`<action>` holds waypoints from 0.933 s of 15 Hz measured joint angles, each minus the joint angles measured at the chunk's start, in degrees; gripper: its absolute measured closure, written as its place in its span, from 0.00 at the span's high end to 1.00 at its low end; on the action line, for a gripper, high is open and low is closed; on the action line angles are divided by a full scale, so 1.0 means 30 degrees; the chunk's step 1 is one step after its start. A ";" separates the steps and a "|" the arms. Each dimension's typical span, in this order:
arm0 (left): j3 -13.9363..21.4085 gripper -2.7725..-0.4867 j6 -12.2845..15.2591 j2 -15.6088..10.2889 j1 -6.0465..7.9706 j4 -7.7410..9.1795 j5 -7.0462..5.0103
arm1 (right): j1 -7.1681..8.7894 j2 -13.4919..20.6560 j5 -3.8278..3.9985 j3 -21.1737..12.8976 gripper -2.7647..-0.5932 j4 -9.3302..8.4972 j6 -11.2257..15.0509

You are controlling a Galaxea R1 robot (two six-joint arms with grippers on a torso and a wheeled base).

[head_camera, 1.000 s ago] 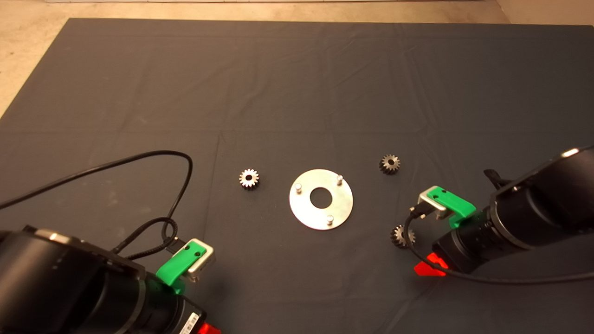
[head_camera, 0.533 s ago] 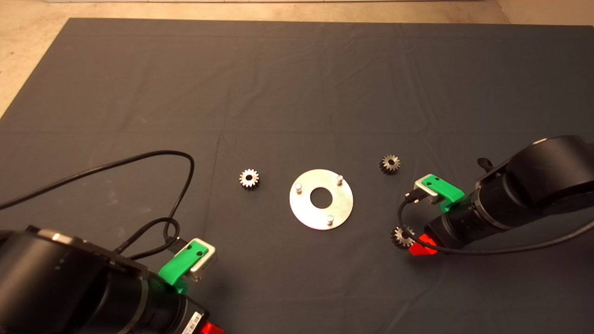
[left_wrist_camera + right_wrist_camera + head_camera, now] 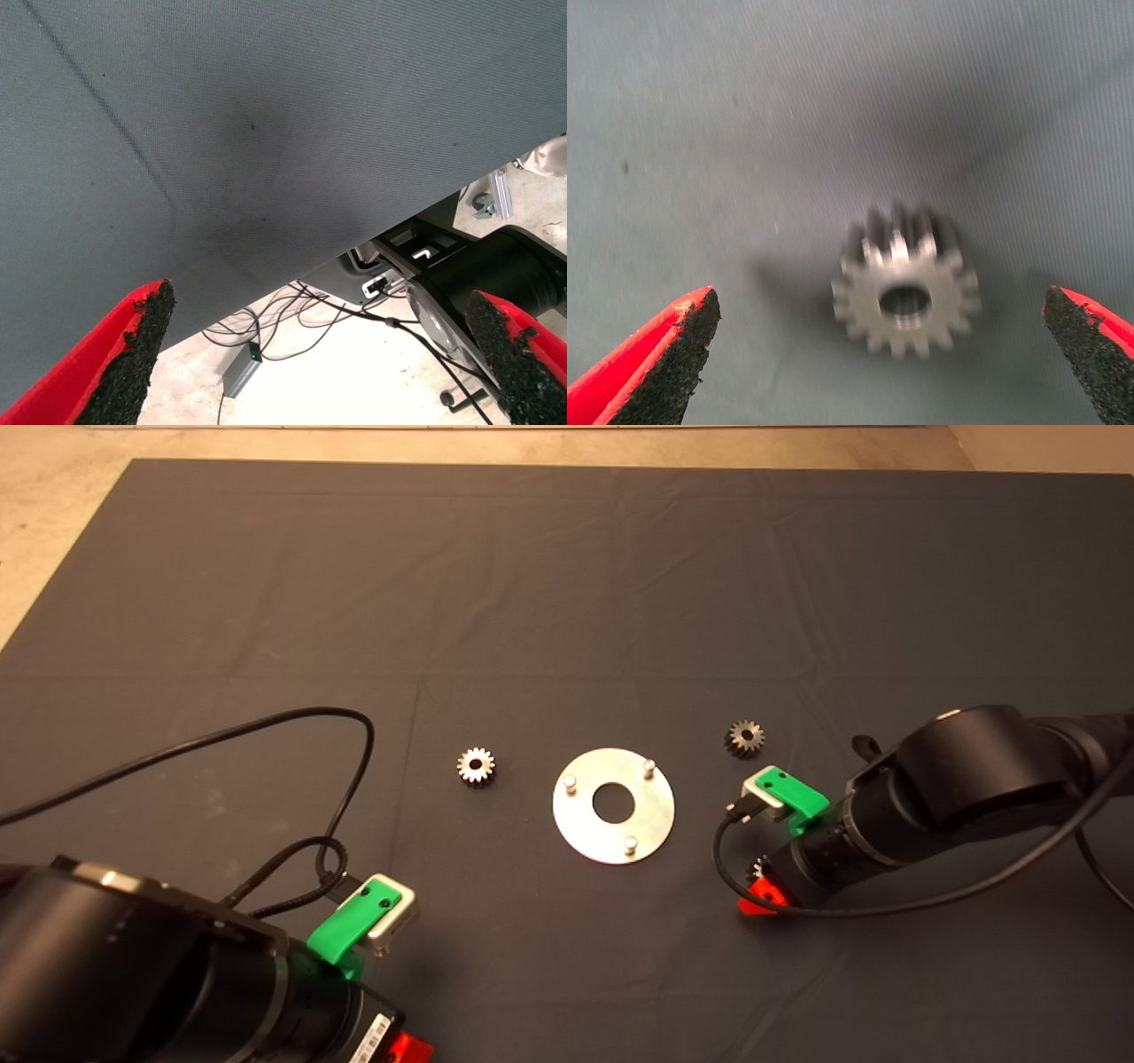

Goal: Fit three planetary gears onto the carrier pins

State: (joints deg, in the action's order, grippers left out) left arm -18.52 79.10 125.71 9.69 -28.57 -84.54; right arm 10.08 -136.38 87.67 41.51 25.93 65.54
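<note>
The shiny round disc lies mid-mat with three bare carrier pins standing on it. One planetary gear lies to the left of the disc and a darker one to its upper right. A third gear lies flat on the mat between the wide-open fingers of my right gripper, untouched; in the head view the gripper hides most of it. My left gripper waits open and empty at the lower left edge; it also shows in the left wrist view.
A black cable loops over the mat to the left of the gears. A second cable trails from the right arm. The mat's near edge and floor clutter show in the left wrist view.
My right arm has moved left and down over the lower right gear, covering it in the head view. The left arm, the other gears and the disc have stayed put.
</note>
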 joint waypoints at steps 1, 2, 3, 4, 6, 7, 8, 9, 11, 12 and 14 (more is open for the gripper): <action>0.0000 0.82 0.0008 0.0000 0.0000 0.0000 0.0004 | -0.0029 -0.0142 0.0008 0.0229 0.98 0.0037 -0.0118; 0.0000 0.82 0.0000 0.0000 0.0000 0.0000 0.0012 | -0.0037 -0.0260 0.0012 0.0432 0.98 0.0057 -0.0310; 0.0000 0.82 0.0005 0.0000 0.0000 0.0000 0.0012 | -0.0073 -0.0398 0.0008 0.0680 0.95 0.0110 -0.0561; 0.0000 0.82 0.0008 -0.0008 0.0000 0.0000 0.0020 | -0.0195 -0.0451 -0.0001 0.0869 0.91 0.0158 -0.0788; 0.0000 0.82 0.0000 -0.0045 0.0000 0.0000 0.0012 | -0.0406 -0.0479 0.0012 0.1232 0.89 0.0211 -0.1203; 0.0000 0.82 0.0000 -0.0037 0.0000 -0.0008 0.0028 | -0.0512 -0.0479 0.0020 0.1326 0.87 0.0248 -0.1317; 0.0000 0.82 0.0000 -0.0045 0.0000 -0.0005 0.0028 | -0.0599 -0.0488 0.0013 0.1362 0.84 0.0256 -0.1424; 0.0000 0.82 0.0000 -0.0045 0.0000 -0.0008 0.0028 | -0.0662 -0.0488 0.0012 0.1362 0.83 0.0276 -0.1496; 0.0000 0.82 0.0003 -0.0045 0.0000 -0.0008 0.0020 | -0.0662 -0.0488 0.0020 0.1362 0.83 0.0284 -0.1561; 0.0000 0.82 0.0008 -0.0045 0.0000 -0.0008 0.0028 | -0.0662 -0.0479 0.0028 0.1362 0.81 0.0284 -0.1626; 0.0000 0.82 0.0000 -0.0045 0.0000 -0.0008 0.0028 | -0.0670 -0.0479 0.0020 0.1362 0.76 0.0284 -0.1634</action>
State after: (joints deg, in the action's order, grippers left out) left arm -18.52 79.10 125.58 9.69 -28.60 -84.46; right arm 8.07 -137.81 87.74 45.59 26.78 60.64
